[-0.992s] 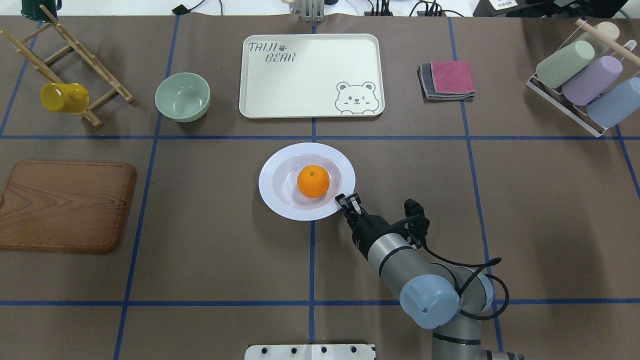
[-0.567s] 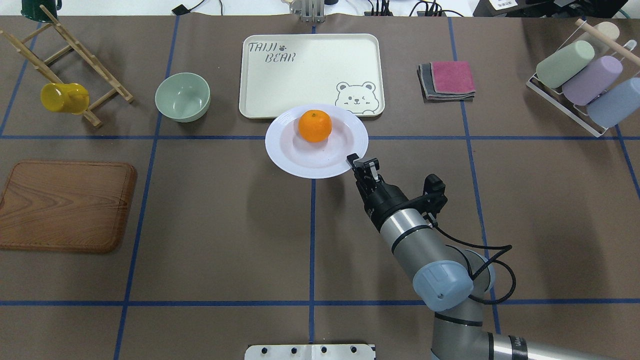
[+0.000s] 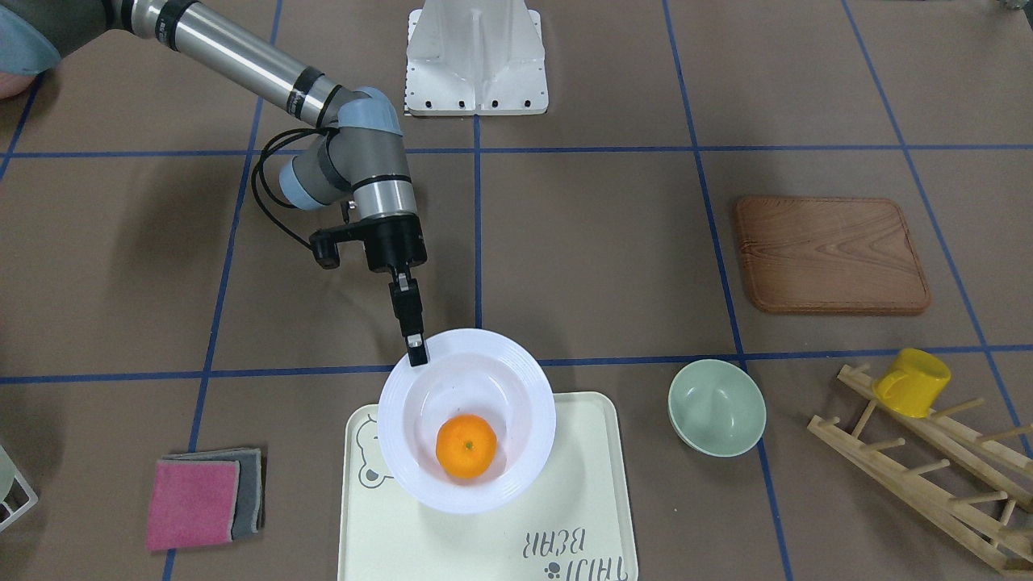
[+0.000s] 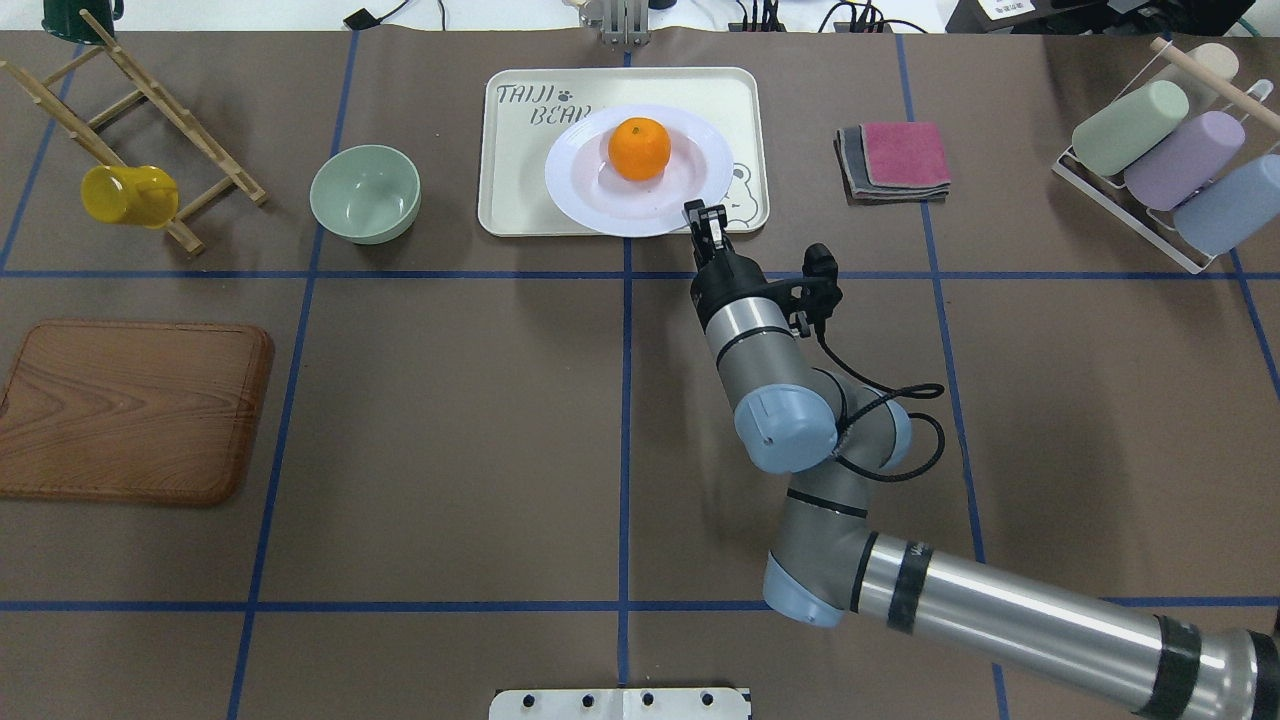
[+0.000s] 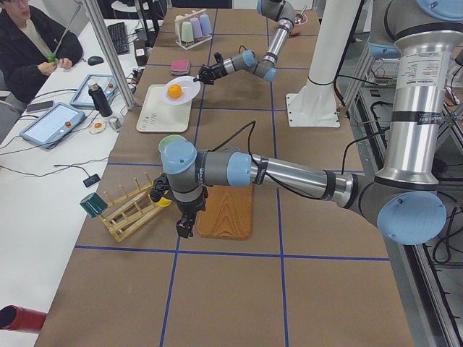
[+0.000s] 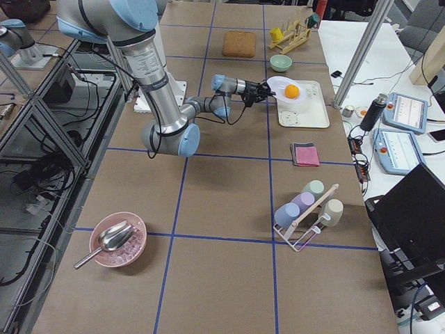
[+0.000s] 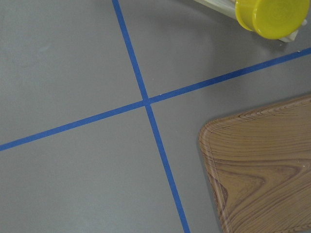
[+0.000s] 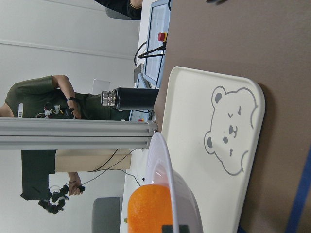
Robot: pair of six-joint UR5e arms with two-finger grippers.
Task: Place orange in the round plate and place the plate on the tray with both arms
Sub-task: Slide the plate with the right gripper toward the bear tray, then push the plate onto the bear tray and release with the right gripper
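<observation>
The orange (image 4: 640, 148) lies in the white round plate (image 4: 600, 195), which hangs over the cream bear tray (image 4: 520, 180). My right gripper (image 4: 703, 215) is shut on the plate's near right rim. From across the table, the right gripper (image 3: 416, 351) pinches the plate (image 3: 516, 387) above the tray (image 3: 484, 532), with the orange (image 3: 466, 445) in its hollow. The right wrist view shows the orange (image 8: 150, 208) and the plate's rim (image 8: 163, 165) above the tray (image 8: 194, 126). My left gripper (image 5: 185, 228) shows only in the exterior left view, low by the wooden board; it is wide open.
A pale green bowl (image 4: 365, 193) sits left of the tray. At far left, a wooden rack holds a yellow cup (image 4: 128, 195), and a wooden board (image 4: 130, 410) lies nearer. Folded cloths (image 4: 895, 160) and a rack of cups (image 4: 1165, 165) are on the right.
The right arm has carried the plate with the orange away from the table's middle, from the tray's near edge to over the tray. The grip on the rim has held.
</observation>
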